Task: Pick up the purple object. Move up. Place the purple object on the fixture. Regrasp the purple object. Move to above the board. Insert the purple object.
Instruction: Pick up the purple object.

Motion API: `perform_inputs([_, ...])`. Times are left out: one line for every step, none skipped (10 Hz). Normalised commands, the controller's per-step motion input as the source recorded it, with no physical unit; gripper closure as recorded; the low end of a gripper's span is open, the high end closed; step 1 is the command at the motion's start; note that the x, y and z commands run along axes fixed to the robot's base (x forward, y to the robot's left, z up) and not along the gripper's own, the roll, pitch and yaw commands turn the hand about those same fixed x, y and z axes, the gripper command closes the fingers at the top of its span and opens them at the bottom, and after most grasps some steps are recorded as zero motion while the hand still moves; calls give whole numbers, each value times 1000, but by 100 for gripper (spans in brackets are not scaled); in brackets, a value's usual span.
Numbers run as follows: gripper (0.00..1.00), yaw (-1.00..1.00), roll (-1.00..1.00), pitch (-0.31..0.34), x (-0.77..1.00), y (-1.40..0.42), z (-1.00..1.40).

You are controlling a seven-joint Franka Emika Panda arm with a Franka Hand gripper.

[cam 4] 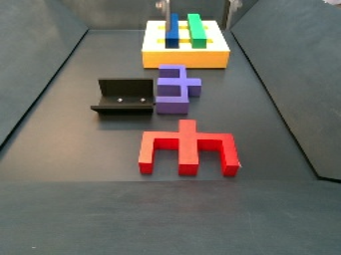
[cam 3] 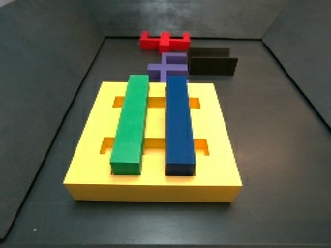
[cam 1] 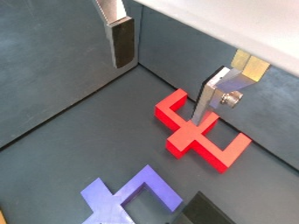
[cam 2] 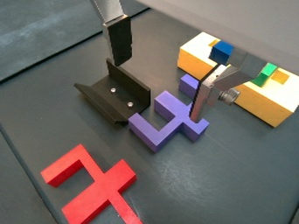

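Note:
The purple object (cam 2: 162, 124) lies flat on the dark floor, right beside the fixture (cam 2: 114, 96); both side views show it too (cam 4: 173, 88) (cam 3: 168, 68). My gripper (cam 2: 160, 87) hangs open above them with nothing between its silver fingers (cam 2: 119, 39). One finger stands over the fixture and its mate over the purple object's far end. In a wrist view (cam 1: 162, 87) the same open gripper has the red piece in line beyond one finger. The yellow board (cam 3: 220, 145) (cam 4: 220, 55) lies beyond the purple object.
A red notched piece (cam 4: 186, 149) lies flat on the floor on the far side of the purple object from the board. A green bar (cam 3: 130, 121) and a blue bar (cam 3: 179, 121) sit in the board's slots. Dark walls enclose the floor.

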Motion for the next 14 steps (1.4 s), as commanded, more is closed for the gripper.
perform_inputs([0,0,0,0,0,0,-17])
perform_inputs([0,-100,-26,-73,37,-9,-51])
perform_inputs([0,-217,-99,-154,23,-63,-71])
perform_inputs([0,-517,-126,-157,146,-149,-189])
perform_inputs([0,-677,-126,-166,209,-149,-277])
perform_inputs([0,-691,-131,-214,180,-146,-351])
perform_inputs([0,-654,-136,-201,169,-177,-371])
perform_inputs([0,-674,-151,-186,97,-183,-334])
perform_inputs([0,-714,-133,-180,20,-226,-289])
perform_inputs([0,-771,-144,-203,0,-206,-231])
perform_inputs([0,-734,-197,-196,0,-214,-131])
perform_inputs([0,-734,-160,-59,0,-266,-111])
perform_inputs([0,-697,-110,0,0,-197,-123])
perform_inputs([0,-731,-130,0,-20,-137,-151])
